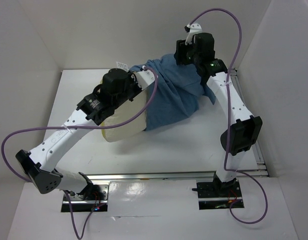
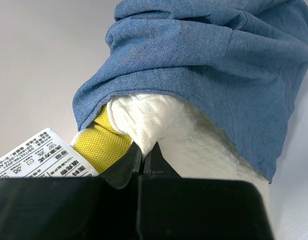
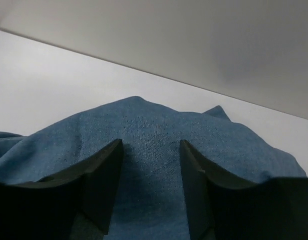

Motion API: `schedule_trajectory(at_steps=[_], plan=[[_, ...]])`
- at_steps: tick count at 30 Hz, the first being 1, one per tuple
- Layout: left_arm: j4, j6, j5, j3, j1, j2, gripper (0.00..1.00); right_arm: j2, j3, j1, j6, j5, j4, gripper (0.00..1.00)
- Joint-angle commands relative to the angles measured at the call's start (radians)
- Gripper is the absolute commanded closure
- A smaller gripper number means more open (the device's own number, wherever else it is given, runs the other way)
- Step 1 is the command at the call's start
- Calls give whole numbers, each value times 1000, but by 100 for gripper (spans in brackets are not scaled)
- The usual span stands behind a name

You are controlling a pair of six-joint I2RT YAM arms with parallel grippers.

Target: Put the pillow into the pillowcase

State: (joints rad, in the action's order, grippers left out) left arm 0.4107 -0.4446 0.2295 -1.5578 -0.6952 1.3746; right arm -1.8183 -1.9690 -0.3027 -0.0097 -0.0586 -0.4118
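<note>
The cream-white pillow hangs above the table from my left gripper, its far end covered by the dusty-blue pillowcase. My left gripper is at the pillow's far left corner. In the left wrist view it is shut on a pinch of the quilted white pillow, next to the yellow band, and the pillowcase hem drapes over that corner. My right gripper is at the far edge of the cloth. In its wrist view it stands open, its jaws apart over the blue pillowcase, gripping nothing.
A printed white label hangs from the pillow's corner beside the left jaw. White walls enclose the table on the left, back and right. A purple cable loops over the pillow. A metal rail runs along the near edge.
</note>
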Motion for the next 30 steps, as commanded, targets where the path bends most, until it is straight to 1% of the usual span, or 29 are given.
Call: schedule_trajectory(at_steps=[1, 2, 4, 5, 7, 11, 13, 14, 16, 17, 21, 25, 28, 29, 30], plan=[[-174, -17, -10, -31, -10, -31, 100, -28, -25, 14, -19, -34, -27, 44], [-174, -17, -10, -31, -10, -31, 100, -29, -25, 14, -19, -52, -36, 52], [-174, -17, -10, -31, -10, -31, 100, -29, -2, 14, -7, -110, -36, 80], [-174, -17, -1, -31, -10, -31, 100, -29, -2, 14, 5, -124, -36, 100], [-174, -26, -1, -22, -10, -31, 100, -29, 12, 14, 14, -170, -45, 100], [-174, -26, -1, -13, -10, -31, 100, -19, -31, -13, 54, -267, -56, 100], [-184, -26, -1, -13, -10, -31, 100, -19, -79, -33, 63, -325, -56, 100], [-184, -26, -1, -13, -10, -31, 100, -19, -97, -68, 95, -364, -56, 100], [-184, -16, -1, -22, -10, -20, 100, -19, -138, -111, 106, -421, -56, 100], [-184, -16, -1, -22, -10, -8, 100, -19, -151, -163, 131, -455, -56, 100], [-184, -16, 8, -42, -10, 1, 100, -19, -172, -254, 186, -619, -47, 100], [-184, -16, 8, -42, -10, 1, 100, -19, -172, -297, 250, -720, -38, 100], [-184, -16, 8, -54, -10, 1, 100, -29, -172, -297, 272, -759, -38, 100], [-184, -16, 8, -54, -10, 1, 100, -29, -162, -297, 257, -759, -51, 100], [-184, -16, 8, -54, -10, 1, 100, -29, -162, -282, 245, -721, -61, 100]])
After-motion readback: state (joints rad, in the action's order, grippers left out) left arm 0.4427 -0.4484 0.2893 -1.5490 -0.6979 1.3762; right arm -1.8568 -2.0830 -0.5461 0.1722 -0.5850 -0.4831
